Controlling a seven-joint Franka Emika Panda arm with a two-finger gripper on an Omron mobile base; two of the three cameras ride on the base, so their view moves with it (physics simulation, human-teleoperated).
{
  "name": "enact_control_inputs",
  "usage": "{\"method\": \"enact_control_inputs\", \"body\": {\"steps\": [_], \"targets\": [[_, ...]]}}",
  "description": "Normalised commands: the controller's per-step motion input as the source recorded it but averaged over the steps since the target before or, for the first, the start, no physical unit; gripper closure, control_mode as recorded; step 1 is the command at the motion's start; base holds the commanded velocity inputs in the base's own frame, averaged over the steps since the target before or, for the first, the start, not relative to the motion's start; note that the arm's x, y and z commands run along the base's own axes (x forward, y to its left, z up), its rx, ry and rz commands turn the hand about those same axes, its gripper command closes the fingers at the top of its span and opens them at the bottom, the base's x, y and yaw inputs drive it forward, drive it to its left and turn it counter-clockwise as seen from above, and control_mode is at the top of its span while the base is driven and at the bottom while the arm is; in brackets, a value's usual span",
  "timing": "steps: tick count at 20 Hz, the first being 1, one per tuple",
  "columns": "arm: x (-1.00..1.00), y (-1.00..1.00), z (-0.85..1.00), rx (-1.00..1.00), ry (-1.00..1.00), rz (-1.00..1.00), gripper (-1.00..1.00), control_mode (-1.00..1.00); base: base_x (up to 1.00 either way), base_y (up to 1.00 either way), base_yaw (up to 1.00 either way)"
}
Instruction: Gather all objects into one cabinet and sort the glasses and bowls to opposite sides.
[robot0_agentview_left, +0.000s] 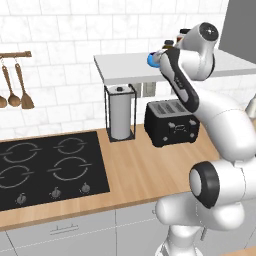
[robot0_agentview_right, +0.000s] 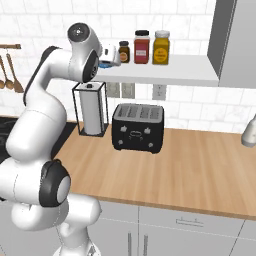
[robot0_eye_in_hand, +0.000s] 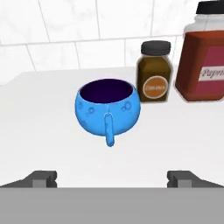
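The small blue bowl (robot0_eye_in_hand: 109, 110) sits upright on the white tiled-wall shelf (robot0_eye_in_hand: 52, 144), its short handle-like tab pointing toward us, with a brown lidded jar (robot0_eye_in_hand: 153, 72) just beside it and a red jar (robot0_eye_in_hand: 202, 57) next along. We judge it rigid, glossy and light: hard glaze, so likely slippery under the pads and liable to chip if dropped from shelf height. The tab looks too thin and rounded to pinch safely; we would take it across the rim wall, 1 pad inside and 1 outside, or span the body on the side away from the brown jar. The gripper (robot0_eye_in_hand: 112, 178) hangs in front of the bowl with its 2 fingers (robot0_eye_in_hand: 42, 178) spread wide apart, holding nothing and well short of contact. From the base cameras the bowl is mostly hidden behind the arm, so how near it sits to the shelf edge is unclear.
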Motion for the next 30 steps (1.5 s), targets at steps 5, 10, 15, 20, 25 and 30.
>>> {"method": "enact_control_inputs", "body": {"steps": [5, 10, 15, 20, 25, 30], "targets": [[0.09, 0.0, -0.25, 0.0, 0.0, 0.0, -1.0, -1.0, 0.0, 0.0, 0.0], [0.14, 0.0, -0.11, 0.0, 0.0, 0.0, -1.0, -1.0, 0.0, 0.0, 0.0], [0.11, 0.0, 0.0, 0.0, 0.0, 0.0, -1.0, -1.0, 0.0, 0.0, 0.0], [0.11, 0.0, 0.0, 0.0, 0.0, 0.0, -1.0, -1.0, 0.0, 0.0, 0.0], [0.25, 0.0, 0.0, 0.0, 0.0, 0.0, -1.0, -1.0, 0.0, 0.0, 0.0], [0.23, 0.0, 0.0, 0.0, 0.0, 0.0, -1.0, -1.0, 0.0, 0.0, 0.0]]}}
